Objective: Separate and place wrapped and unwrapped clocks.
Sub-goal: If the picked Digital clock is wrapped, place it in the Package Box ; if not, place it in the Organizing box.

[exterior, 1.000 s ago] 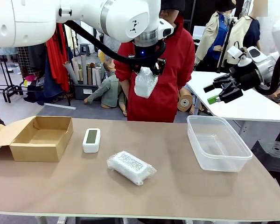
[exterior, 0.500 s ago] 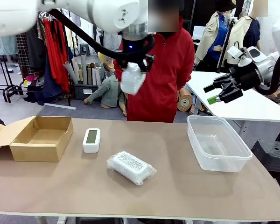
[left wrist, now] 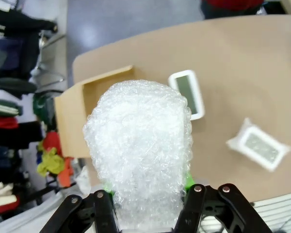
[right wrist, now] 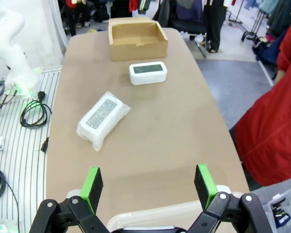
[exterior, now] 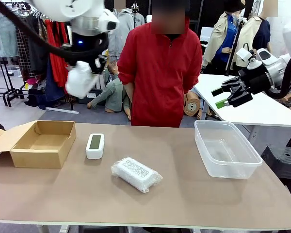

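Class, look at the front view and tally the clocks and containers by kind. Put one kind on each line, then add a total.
Wrapped clocks: 2
Bare clock: 1
Cardboard box: 1
Plastic tub: 1
Total: 5

White rounded arm [exterior: 58, 7], black right claw [right wrist: 148, 187] with green pads [right wrist: 92, 187] and silver screws [right wrist: 47, 204].
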You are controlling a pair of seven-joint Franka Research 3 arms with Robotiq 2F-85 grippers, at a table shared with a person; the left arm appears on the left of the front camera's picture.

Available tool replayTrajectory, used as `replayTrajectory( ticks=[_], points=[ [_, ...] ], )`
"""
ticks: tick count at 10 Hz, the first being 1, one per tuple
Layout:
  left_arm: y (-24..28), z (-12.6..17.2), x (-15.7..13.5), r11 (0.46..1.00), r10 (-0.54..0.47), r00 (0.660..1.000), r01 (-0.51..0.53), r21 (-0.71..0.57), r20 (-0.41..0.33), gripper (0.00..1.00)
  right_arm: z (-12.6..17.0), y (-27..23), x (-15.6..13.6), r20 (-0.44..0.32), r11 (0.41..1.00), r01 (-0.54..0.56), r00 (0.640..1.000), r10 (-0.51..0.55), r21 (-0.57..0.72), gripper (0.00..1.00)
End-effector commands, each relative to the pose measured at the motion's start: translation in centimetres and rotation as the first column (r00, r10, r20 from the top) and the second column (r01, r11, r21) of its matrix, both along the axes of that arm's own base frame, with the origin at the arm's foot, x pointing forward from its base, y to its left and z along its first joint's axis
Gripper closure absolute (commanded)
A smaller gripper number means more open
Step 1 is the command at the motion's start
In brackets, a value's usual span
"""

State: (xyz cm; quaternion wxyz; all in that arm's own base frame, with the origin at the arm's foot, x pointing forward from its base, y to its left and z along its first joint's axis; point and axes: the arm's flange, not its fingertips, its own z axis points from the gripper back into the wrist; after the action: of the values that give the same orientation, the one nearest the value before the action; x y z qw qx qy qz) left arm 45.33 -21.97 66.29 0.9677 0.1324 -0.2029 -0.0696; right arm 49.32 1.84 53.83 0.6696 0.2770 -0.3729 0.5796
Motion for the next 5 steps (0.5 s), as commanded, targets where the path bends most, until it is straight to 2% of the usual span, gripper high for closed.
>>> replayTrajectory(
  ticks=[1,3,4,5],
  points=[
    [2.9,-0.4,-1.1,0.998,-0.028,1.000,0.028,0.057,-0.002,1.00,0.1,0.1,-0.1,0.001,1.000,-0.002,1.000,0.002,0.000,0.00],
    [5.5,-1.0,-1.8,0.987,-0.085,0.996,0.089,0.134,-0.036,1.00,0.1,0.1,-0.1,0.001,1.000,-0.002,1.000,0.002,0.000,0.00],
    [6.8,-1.3,-2.4,0.983,-0.069,0.997,0.076,0.170,-0.042,1.00,0.1,0.1,-0.1,0.001,1.000,-0.002,1.000,0.002,0.000,0.00],
    [7.7,-1.5,-2.8,0.988,-0.063,0.998,0.066,0.137,-0.029,1.00,0.1,0.1,-0.1,0.001,1.000,-0.002,1.000,0.002,0.000,0.00]
  ],
)
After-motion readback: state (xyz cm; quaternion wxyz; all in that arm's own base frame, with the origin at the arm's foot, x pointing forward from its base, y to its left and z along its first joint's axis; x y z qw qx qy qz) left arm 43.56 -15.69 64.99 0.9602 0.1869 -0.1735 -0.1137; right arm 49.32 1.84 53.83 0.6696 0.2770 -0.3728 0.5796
